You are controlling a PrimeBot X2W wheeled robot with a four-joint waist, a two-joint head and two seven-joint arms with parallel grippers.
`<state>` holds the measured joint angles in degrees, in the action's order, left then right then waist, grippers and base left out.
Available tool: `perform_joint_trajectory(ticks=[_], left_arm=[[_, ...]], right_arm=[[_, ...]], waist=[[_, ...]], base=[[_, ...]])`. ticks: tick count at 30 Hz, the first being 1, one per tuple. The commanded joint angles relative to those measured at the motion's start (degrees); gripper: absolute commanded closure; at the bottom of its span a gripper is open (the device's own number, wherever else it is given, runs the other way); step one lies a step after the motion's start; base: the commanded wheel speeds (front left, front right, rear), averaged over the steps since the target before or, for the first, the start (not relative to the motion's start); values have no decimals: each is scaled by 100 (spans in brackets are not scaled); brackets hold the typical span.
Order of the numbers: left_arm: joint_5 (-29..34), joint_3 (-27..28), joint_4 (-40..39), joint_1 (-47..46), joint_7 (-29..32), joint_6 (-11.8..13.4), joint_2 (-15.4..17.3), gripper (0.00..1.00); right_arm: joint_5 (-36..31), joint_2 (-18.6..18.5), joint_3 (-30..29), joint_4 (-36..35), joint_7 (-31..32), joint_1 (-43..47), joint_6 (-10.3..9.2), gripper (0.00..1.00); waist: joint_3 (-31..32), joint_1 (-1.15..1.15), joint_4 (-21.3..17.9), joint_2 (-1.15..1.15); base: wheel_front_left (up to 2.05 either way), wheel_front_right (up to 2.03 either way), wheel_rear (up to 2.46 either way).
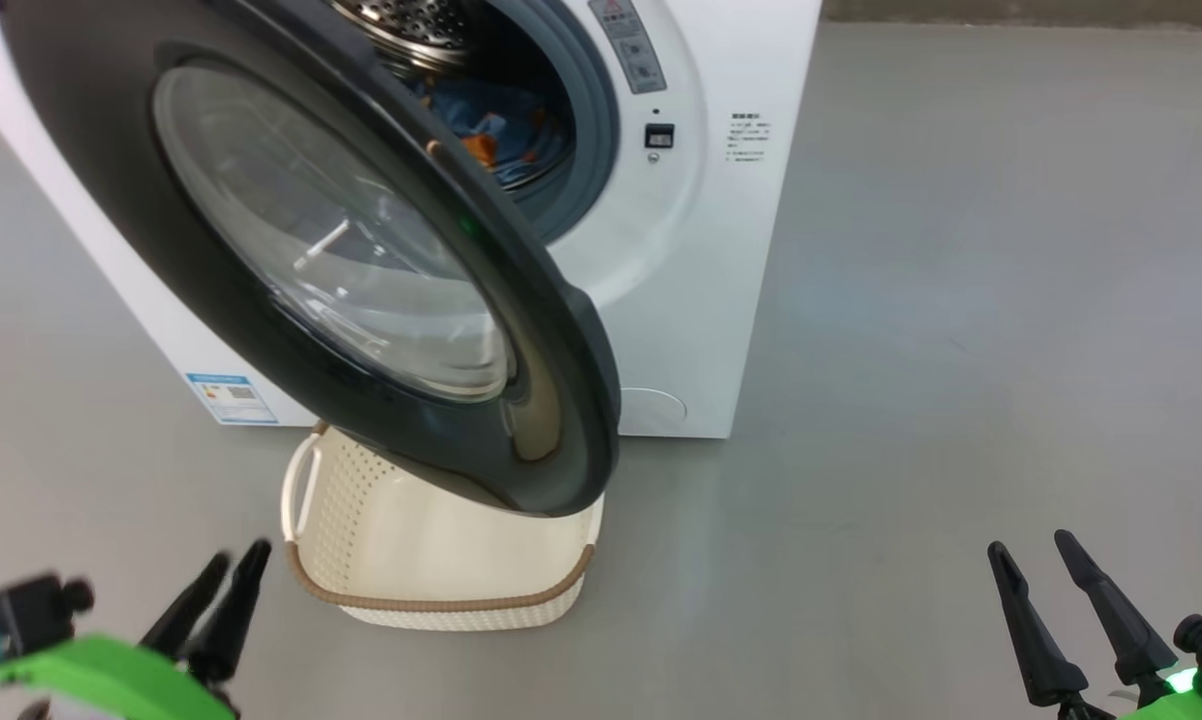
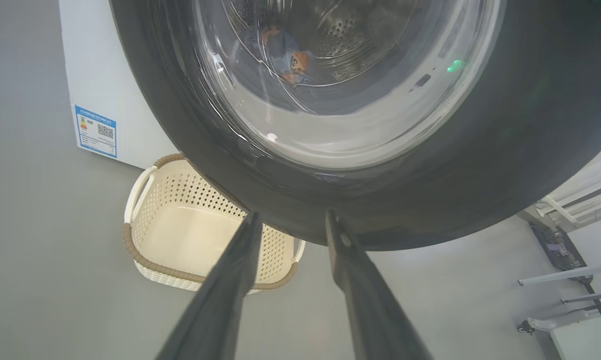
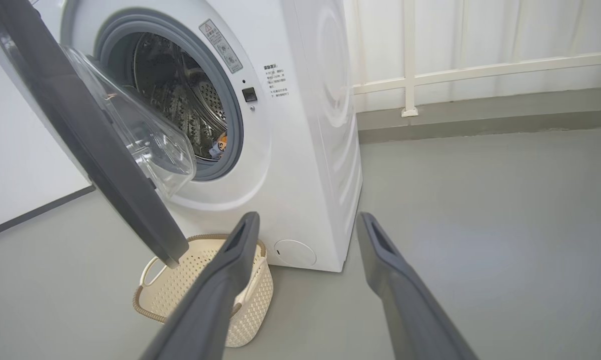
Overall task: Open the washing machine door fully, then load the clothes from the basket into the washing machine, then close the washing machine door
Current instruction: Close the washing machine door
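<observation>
The washing machine (image 1: 701, 300) stands on the grey floor (image 1: 961, 300), its door (image 1: 81, 120) swung partway out over the basket (image 1: 431, 604) below. The clothes (image 1: 501, 130) lie inside the drum (image 1: 401, 25). The left tool (image 1: 242, 552) hovers low beside the basket, parted, gripping nothing. The right tool (image 1: 1029, 542) is spread wide, well apart from everything, also gripping nothing.

I count one washing machine (image 1: 701, 300), one door (image 1: 91, 150), one basket (image 1: 441, 603), one bundle of clothes (image 1: 496, 135), and two claws: the left claw (image 1: 242, 550) and the right claw (image 1: 1029, 542).
</observation>
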<state>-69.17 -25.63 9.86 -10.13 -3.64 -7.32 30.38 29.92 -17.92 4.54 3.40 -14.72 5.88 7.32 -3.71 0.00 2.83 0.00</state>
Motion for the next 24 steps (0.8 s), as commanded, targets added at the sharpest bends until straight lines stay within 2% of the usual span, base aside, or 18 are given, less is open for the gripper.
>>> perform_joint_trajectory(ticks=[1, 3, 6, 9, 14, 17, 24], left_arm=[[98, 198, 13, -87, -236, -16, 265, 13], [246, 88, 208, 25, -582, -16, 263, 0], [439, 52, 601, 119, -1006, -16, 166, 0], [789, 172, 881, 183, -1118, -16, 55, 0], [1839, 1009, 960, 325, -1133, -16, -406, 0], [2674, 1482, 842, 467, -1134, -16, -674, 0], [4062, 2342, 329, 827, -1135, -16, -1384, 0]], right_arm=[[-64, -159, 48, -155, -28, -51, 17, 0], [-62, -182, 32, -155, -28, -68, 17, 0], [-70, -195, -33, -158, -28, -46, 17, 0], [-68, -206, -39, -157, -28, -56, 17, 0], [-62, -220, -83, -176, -28, -52, 17, 0], [-63, -230, -120, -189, -28, -62, 17, 0], [-76, -189, -221, -204, -28, -65, 17, 0]], waist=[[-58, 0, -76, 0], [-83, 0, -150, 0], [-102, 0, -264, 0], [-115, 0, -407, 0], [-142, 0, -578, 0], [-169, 0, -672, 0], [-164, 0, -830, 0]], base=[[0, 0, 0], [0, 0, 0], [0, 0, 0], [0, 0, 0], [0, 0, 0], [0, 0, 0], [0, 0, 0]])
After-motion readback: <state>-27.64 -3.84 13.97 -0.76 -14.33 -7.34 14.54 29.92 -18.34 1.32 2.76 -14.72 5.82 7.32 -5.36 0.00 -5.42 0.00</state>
